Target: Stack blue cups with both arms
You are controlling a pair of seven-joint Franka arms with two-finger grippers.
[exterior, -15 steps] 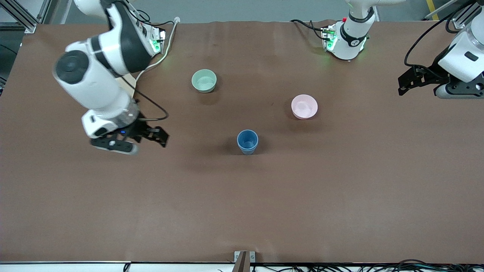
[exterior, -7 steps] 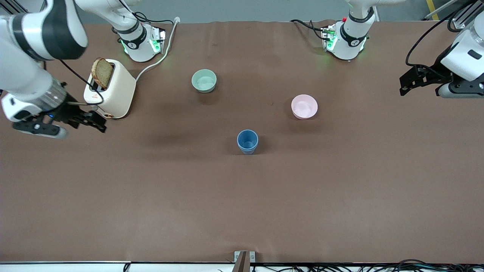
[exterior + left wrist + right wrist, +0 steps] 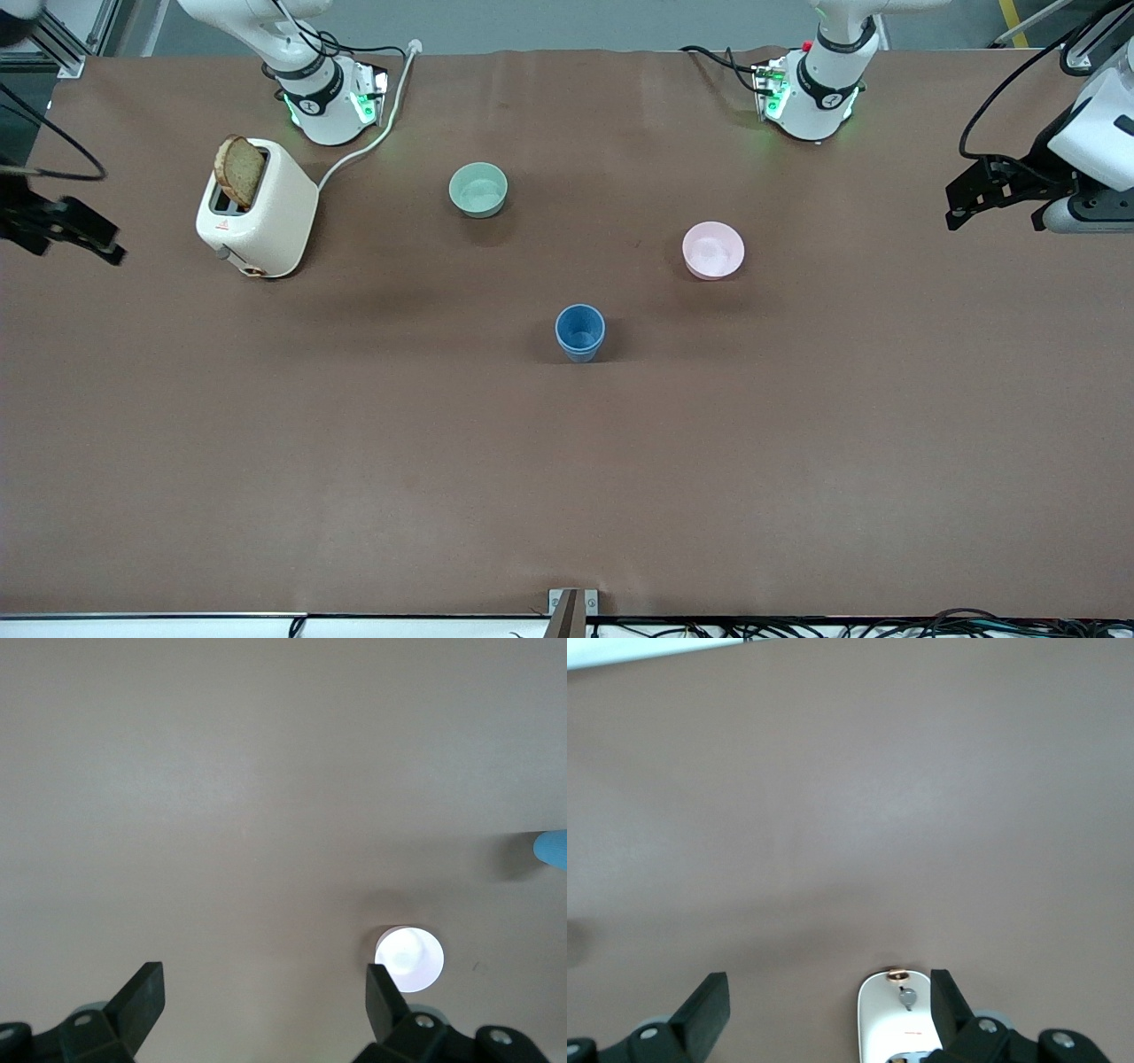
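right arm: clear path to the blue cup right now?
Probably yes. The right gripper hangs open over the right arm's end of the table, and bare table lies between it and the blue cup. The toaster stands farther from the front camera than that line.

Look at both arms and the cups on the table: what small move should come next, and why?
Probably none beyond parking. The blue cups appear as one stack, upright mid-table, nearer the camera than the pink bowl. The left gripper and right gripper hang open and empty at their own table ends, so the stacking looks done.
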